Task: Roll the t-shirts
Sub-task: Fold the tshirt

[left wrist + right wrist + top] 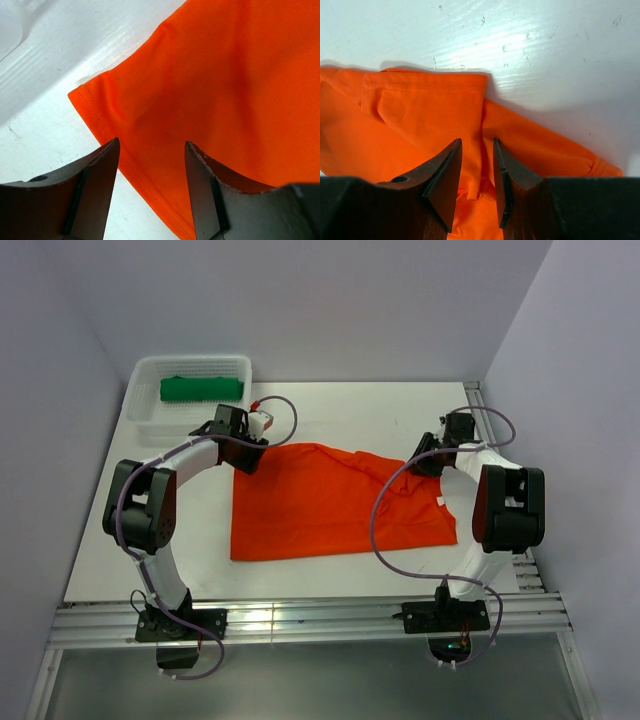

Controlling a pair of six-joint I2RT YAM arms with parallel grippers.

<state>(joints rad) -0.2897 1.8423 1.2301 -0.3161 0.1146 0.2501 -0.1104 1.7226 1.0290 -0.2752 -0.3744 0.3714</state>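
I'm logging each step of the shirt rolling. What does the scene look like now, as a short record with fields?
orange shirt: spread flat on the table, not rolled
green shirt: rolled, in the basket, far left
left gripper: open, straddling the orange shirt's far left edge
right gripper: jaws narrow over a fold at the shirt's far right; grip unclear

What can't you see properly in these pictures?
- Top view: the left arm covers the far corner of the orange t-shirt.
- Top view: the green t-shirt is too small to show sleeves.
- Right wrist view: the right fingers hide whether they pinch cloth.
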